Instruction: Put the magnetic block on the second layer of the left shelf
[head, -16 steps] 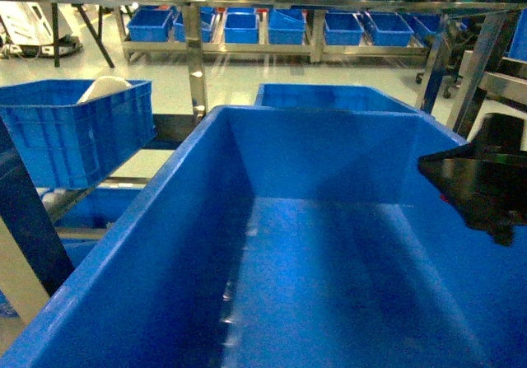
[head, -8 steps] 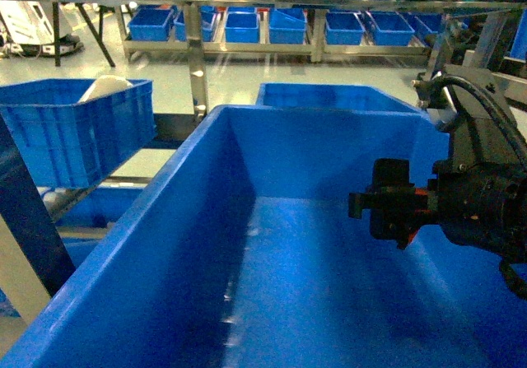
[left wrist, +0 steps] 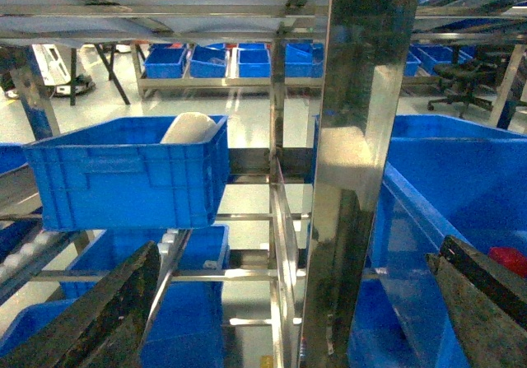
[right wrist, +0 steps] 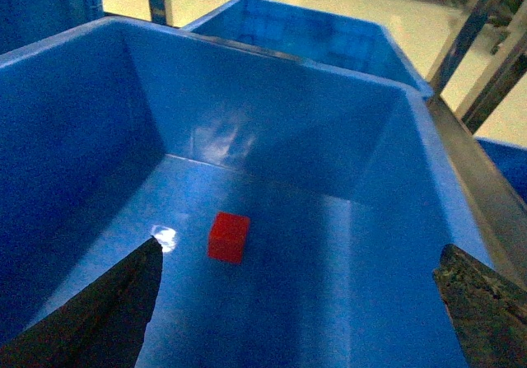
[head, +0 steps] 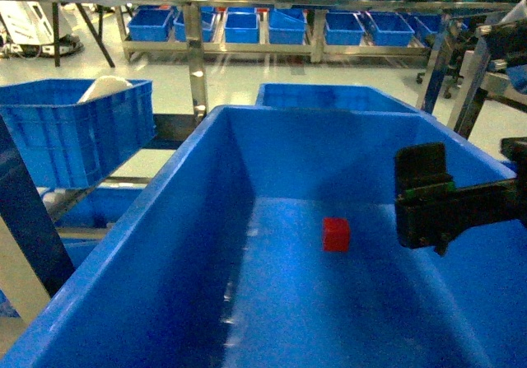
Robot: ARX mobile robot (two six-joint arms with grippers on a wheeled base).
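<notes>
Half a second ago the right hand (head: 428, 211) sat lower in the right of the head view, with a trace of red between its fingers and no cube on the bin floor; now it is higher and further right, and the red cube (head: 335, 234) lies alone on the floor of the big blue bin (head: 165, 244), just right of centre in the frame. The hand's fingers are spread wide and hold nothing. The right wrist view looks down into the same bin and shows the cube (right wrist: 228, 236) resting flat near the middle of the floor, with the hand's two dark fingers (right wrist: 123, 310) at the lower left and lower right corners of the frame, well apart from it and from each other. In the head view the cube lies to the left of and slightly below the hand, not touching it. The left wrist view shows a silver rack upright (left wrist: 350, 162) running down the centre of the frame, a smaller blue crate (left wrist: 132, 170) at the left holding a white rounded thing (left wrist: 191, 127), and only a sliver of red (left wrist: 510, 261) at the right edge inside the big bin. The left hand (left wrist: 288, 319) has its fingers wide apart at the bottom corners, empty.
</notes>
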